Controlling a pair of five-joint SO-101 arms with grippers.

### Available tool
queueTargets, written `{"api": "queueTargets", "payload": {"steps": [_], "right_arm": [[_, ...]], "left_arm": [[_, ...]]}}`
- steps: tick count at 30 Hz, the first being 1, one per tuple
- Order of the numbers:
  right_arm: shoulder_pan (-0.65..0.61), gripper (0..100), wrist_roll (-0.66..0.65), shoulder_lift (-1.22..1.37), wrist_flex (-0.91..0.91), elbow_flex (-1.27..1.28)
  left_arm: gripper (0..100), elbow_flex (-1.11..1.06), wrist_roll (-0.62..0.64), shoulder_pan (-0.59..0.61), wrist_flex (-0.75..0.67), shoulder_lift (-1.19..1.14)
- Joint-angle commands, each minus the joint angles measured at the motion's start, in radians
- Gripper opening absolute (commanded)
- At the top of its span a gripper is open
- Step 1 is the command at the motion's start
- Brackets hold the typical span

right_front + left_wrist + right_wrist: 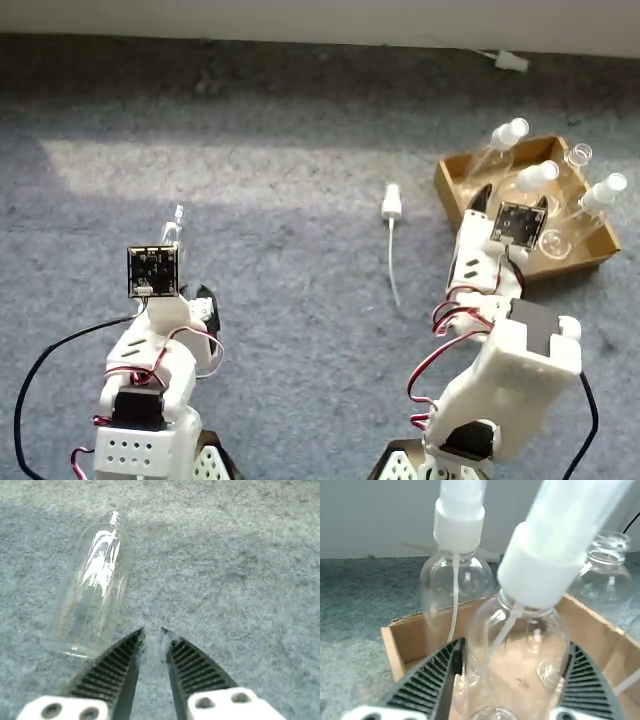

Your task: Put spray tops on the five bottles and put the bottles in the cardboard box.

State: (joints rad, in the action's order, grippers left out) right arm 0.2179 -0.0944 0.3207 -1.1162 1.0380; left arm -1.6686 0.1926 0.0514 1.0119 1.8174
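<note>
A clear bottle [95, 590] without a top lies on its side on the grey carpet, also seen as the bottle [176, 226] just ahead of the left arm. My left gripper [152, 632] sits beside its base, open only by a narrow gap and holding nothing. My right gripper [516, 645] is wide open inside the cardboard box [455, 180], its jaws on either side of an upright bottle with a white spray top [520, 645]. Two more topped bottles [510, 135] [605, 190] stand in the box, along with an uncapped bottle [578, 155]. A loose spray top [391, 205] lies on the carpet.
The loose spray top's thin tube [394, 270] trails toward the arms, between them. Another loose spray top lies by the far wall. Open carpet stretches between the lying bottle and the box.
</note>
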Motion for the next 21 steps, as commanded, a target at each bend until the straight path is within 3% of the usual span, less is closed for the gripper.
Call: {"api": "queueTargets", "payload": {"steps": [1,7,14,21], "right_arm": [[-0.004,26.8,-0.012,-0.024,-0.008,0.013],[-0.008,26.8,-0.012,-0.168,0.019,0.111],[-0.007,26.8,-0.008,-0.414,0.358,0.165],[-0.010,26.8,-0.011,-0.630,0.555,0.166]], "left_arm": [[1,-0.004,-0.008,0.008,-0.006,0.013],[1,-0.004,-0.008,0.008,-0.006,0.013],[0,-0.004,-0.008,0.008,-0.006,0.013],[0,-0.004,-0.008,0.008,-0.006,0.013]]}}
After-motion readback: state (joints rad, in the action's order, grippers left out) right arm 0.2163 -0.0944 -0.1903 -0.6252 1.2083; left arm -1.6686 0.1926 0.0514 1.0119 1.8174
